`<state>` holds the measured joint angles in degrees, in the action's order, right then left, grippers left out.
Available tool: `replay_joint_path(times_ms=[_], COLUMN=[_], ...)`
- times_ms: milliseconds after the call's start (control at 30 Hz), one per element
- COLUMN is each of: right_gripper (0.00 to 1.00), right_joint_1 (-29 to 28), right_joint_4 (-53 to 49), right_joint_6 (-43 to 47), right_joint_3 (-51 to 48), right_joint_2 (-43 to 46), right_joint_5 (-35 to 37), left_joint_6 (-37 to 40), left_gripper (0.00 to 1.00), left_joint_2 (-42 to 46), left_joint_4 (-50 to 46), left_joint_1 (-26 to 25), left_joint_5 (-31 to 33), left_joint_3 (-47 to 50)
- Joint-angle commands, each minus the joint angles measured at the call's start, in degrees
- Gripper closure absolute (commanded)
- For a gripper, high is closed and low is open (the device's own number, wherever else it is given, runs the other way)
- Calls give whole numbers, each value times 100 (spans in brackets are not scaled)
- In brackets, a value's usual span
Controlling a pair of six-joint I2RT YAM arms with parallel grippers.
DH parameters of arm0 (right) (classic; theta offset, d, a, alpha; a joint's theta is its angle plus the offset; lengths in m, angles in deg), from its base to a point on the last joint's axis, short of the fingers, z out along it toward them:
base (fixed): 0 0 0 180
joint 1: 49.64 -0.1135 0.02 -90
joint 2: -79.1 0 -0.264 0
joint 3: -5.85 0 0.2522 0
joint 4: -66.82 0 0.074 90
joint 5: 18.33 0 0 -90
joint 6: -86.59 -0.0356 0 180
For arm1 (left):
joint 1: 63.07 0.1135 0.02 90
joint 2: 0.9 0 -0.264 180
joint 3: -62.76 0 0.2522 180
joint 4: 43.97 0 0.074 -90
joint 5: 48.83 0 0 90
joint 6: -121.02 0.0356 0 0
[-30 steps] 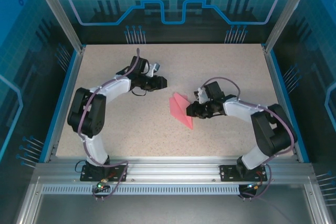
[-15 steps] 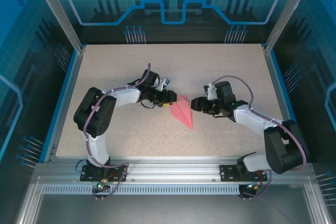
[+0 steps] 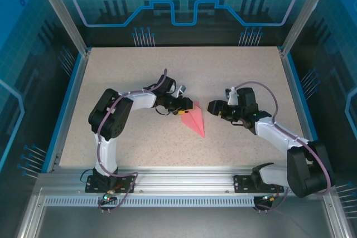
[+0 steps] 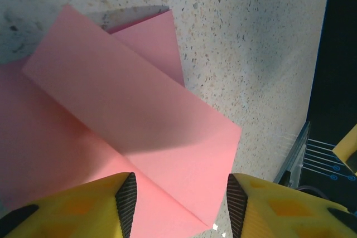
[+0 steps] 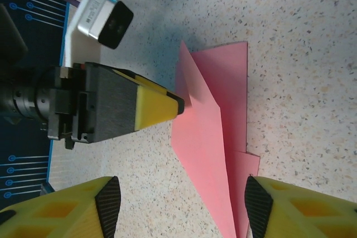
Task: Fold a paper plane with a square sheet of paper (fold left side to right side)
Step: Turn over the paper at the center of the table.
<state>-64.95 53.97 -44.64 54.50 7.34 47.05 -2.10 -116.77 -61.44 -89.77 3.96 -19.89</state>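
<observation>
Top external view. The paper plane [image 3: 193,121] lies at the centre of the surface [image 3: 139,143], a narrow pink dart with its point toward the lower right. The left tool [image 3: 188,106] sits at the dart's upper left edge. The right tool [image 3: 211,107] is just beside the paper on its right, apart from it. The left arm [image 3: 114,118] reaches across low with the elbow bent. The right arm [image 3: 279,135] stretches in from the lower right.

Left wrist view. The yellow fingers [image 4: 120,202] are spread at the bottom of the frame. A raised flap [image 4: 139,121] runs between them and casts a shadow on the layer beneath. They are not clamped on it.

Right wrist view. The left tool's tip meets the standing edge of the flap at centre frame. The right tool [image 5: 181,213] is spread wide, with fingers [image 5: 109,204] low in the frame either side of the dart's point.

Judgement: the left-over-right fold is in hand, with the flap lifted but not laid. The next move calls for carrying that edge to the right until it meets the far edge, then pressing the crease flat. The right tool is clear of the paper.
</observation>
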Motion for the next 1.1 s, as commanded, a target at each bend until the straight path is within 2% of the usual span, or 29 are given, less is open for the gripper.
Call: replay_joint_path(times_ms=[0, 333, 800, 900, 1067], right_gripper=[37, 36, 34, 30, 18], right_joint_1=[113, 201, 235, 246, 314], right_joint_4=[2, -126, -134, -205, -586], right_joint_6=[-95, -72, -69, -43, 187], right_joint_3=[-71, -101, -236, -261, -209], right_joint_2=[160, 271, 381, 384, 264], right_joint_5=[-78, -51, -143, -219, -557], left_joint_6=[-43, -51, -589, -612, -614], left_gripper=[51, 51, 56, 63, 85], left_joint_2=[-196, -396, -390, -366, -309], left_joint_4=[-33, -129, 669, 702, 722], left_joint_1=[-29, -67, -160, -169, -162], left_joint_5=[-164, -118, -490, -495, -495], left_joint_3=[-189, -308, -427, -433, -453])
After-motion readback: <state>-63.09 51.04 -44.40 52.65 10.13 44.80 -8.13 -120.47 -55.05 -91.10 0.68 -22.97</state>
